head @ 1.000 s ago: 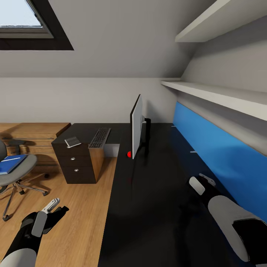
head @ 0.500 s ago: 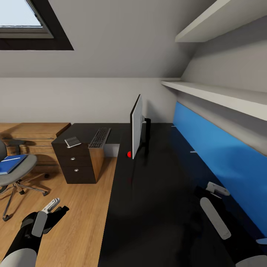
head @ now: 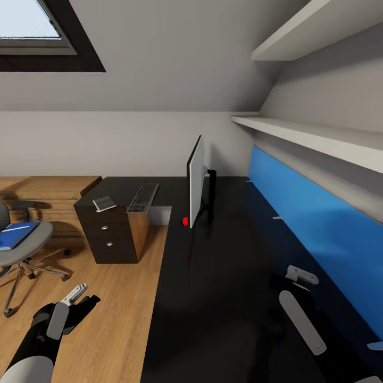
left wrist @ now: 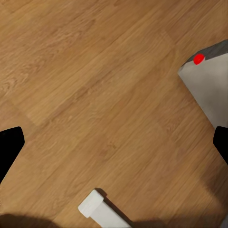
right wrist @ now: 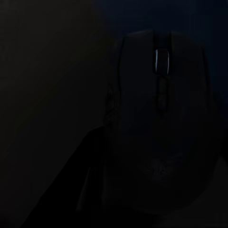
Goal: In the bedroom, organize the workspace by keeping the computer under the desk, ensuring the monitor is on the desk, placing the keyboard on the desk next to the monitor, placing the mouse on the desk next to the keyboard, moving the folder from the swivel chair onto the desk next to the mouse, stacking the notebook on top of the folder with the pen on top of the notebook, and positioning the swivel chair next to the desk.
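Mouse (right wrist: 164, 118) on black desk (head: 213, 298) | wood floor (head: 106, 319) | claw grips unclear

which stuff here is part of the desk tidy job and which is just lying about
Job: black L-shaped desk, thin white monitor, black keyboard, dark mouse, blue folder, grey swivel chair.
Lying about: wooden drawer cabinet, white wall shelves, skylight window.

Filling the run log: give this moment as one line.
right gripper over mouse on desk | keyboard on drawers | folder on chair | left gripper idle
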You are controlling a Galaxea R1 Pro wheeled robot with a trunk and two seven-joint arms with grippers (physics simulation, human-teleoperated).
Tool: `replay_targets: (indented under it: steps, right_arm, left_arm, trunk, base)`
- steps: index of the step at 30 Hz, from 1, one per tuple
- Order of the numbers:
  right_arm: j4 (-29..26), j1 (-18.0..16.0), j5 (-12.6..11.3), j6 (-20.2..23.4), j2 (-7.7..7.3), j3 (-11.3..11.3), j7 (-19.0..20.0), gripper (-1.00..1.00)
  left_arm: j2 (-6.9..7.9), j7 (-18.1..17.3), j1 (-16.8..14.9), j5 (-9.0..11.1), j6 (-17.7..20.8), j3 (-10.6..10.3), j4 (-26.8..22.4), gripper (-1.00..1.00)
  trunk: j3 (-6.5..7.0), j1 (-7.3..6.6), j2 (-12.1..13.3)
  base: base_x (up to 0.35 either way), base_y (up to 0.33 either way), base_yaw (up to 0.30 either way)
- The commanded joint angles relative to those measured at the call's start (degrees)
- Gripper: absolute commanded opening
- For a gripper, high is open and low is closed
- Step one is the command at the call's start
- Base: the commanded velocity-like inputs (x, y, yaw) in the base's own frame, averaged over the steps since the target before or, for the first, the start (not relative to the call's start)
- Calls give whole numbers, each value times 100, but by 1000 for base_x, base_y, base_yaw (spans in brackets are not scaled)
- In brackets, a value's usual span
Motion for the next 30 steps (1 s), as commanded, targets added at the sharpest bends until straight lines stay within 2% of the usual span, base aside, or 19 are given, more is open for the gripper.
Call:
replay_targets:
  steps: [1,10,11,12,18,30]
  right_arm:
    - [-17,-2,-38,18,38,20,-40,-100]
    - [-31,5,-38,17,72,31,-44,-100]
    - [-24,5,-38,18,76,42,-44,-100]
    - [-24,5,-38,15,77,43,-44,-100]
    - [-27,17,-38,10,77,42,-36,-100]
    - [-117,77,-30,2,77,43,-36,-100]
  left_arm:
    - [-3,44,-4,61,24,5,-8,100]
    - [-36,44,-4,41,17,-20,-14,100]
    - [-160,44,-4,-205,16,-111,-16,100]
    - [-169,44,-4,-220,16,-114,-16,100]
    - [-186,44,-4,-253,16,-118,-9,100]
    - [-193,44,-4,-255,17,-119,-8,100]
  trunk:
    - [-6,0,-4]
    - [-6,0,-4]
    - [-6,0,-4]
    - [-6,0,-4]
    - [14,0,-4]
    - [118,0,-4]
  base:
    - [0,0,0]
    - [0,0,70]
    - [-150,239,245]
    - [-157,250,246]
    - [-176,255,188]
    - [-209,238,17]
